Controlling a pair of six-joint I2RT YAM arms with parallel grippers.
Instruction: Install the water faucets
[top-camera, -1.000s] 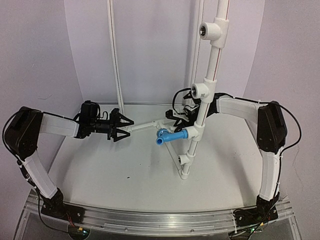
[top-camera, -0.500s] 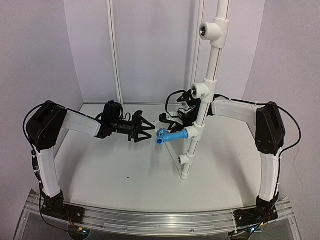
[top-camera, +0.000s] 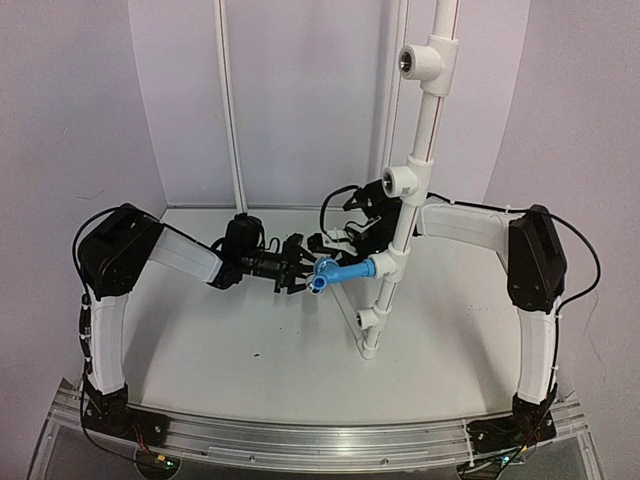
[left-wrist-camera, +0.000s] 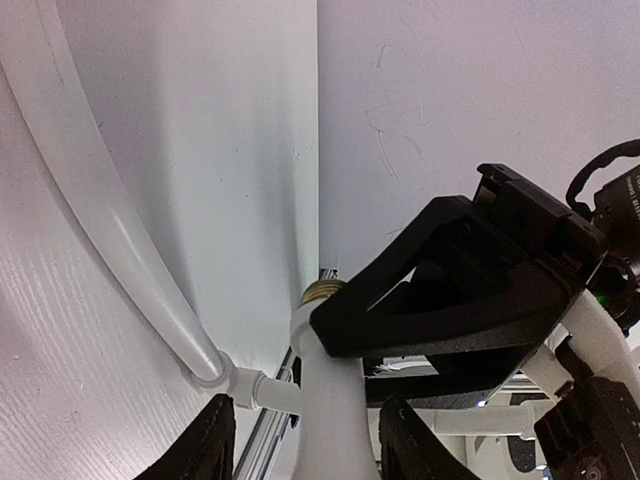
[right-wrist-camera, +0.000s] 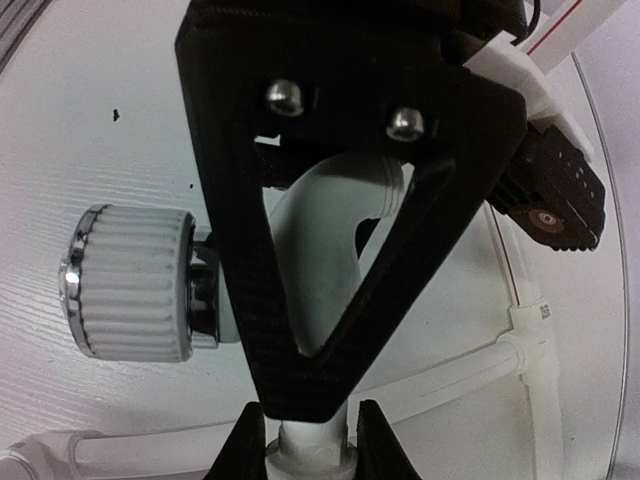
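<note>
The blue water faucet (top-camera: 340, 272) sticks out leftward from a T-fitting (top-camera: 388, 264) low on the upright white pipe stand (top-camera: 421, 130). My right gripper (top-camera: 328, 241) is just left of the pipe, shut on the stem of the white water faucet (right-wrist-camera: 318, 225), whose ribbed knob (right-wrist-camera: 130, 282) points sideways. My left gripper (top-camera: 300, 268) is open. In the left wrist view its fingers (left-wrist-camera: 205, 450) straddle the white faucet's stem (left-wrist-camera: 335, 400) with gaps on both sides. The brass thread (left-wrist-camera: 324, 293) shows beyond, under the right gripper's black finger (left-wrist-camera: 470, 290).
The stand carries more open T-fittings at the middle (top-camera: 399, 181), the top (top-camera: 420, 60) and near its foot (top-camera: 370, 319). Thin white base legs run across the table. A white conduit (top-camera: 230, 110) runs up the back wall. An aluminium rail (top-camera: 320, 440) lines the near edge.
My left arm has swung right from the table's left side until its open fingers reach the white faucet in the right gripper. The right gripper has shifted slightly left.
</note>
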